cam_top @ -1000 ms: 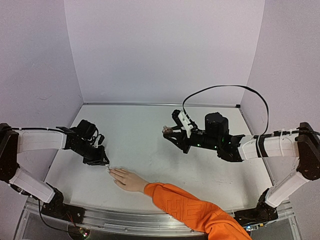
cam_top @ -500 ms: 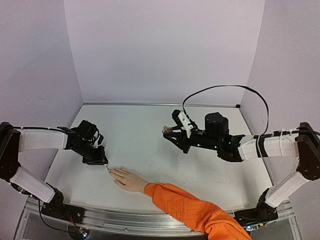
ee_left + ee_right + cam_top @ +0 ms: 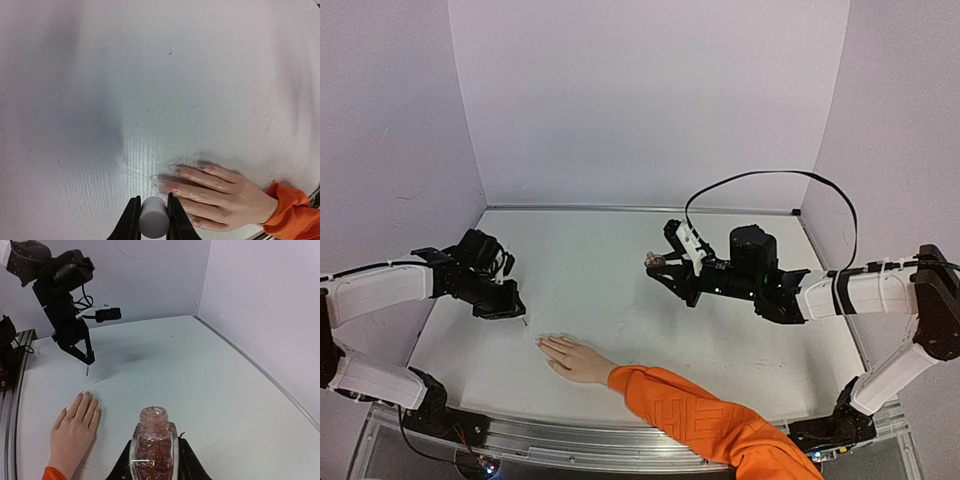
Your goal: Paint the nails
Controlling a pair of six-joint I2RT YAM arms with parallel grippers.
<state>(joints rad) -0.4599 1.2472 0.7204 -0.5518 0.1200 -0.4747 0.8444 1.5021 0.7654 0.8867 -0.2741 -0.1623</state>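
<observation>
Left wrist view: left gripper (image 3: 151, 212) is clamped on one grey brush cap (image 3: 153, 227), near the nails (image 3: 172, 187). One hand (image 3: 575, 360) lies flat on the counter (image 3: 610, 250), near edge, left of centre. Nails likely stiff, smooth, tiny: touch lightly with bristles (image 3: 86, 371), never grip. Right gripper (image 3: 154, 460) clasps one open glitter bottle (image 3: 152, 442).

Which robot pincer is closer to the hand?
Left. The left pincer, gripping a grey cap, is just beyond the hand; the right pincer, holding a glitter bottle, is much farther away.
</observation>
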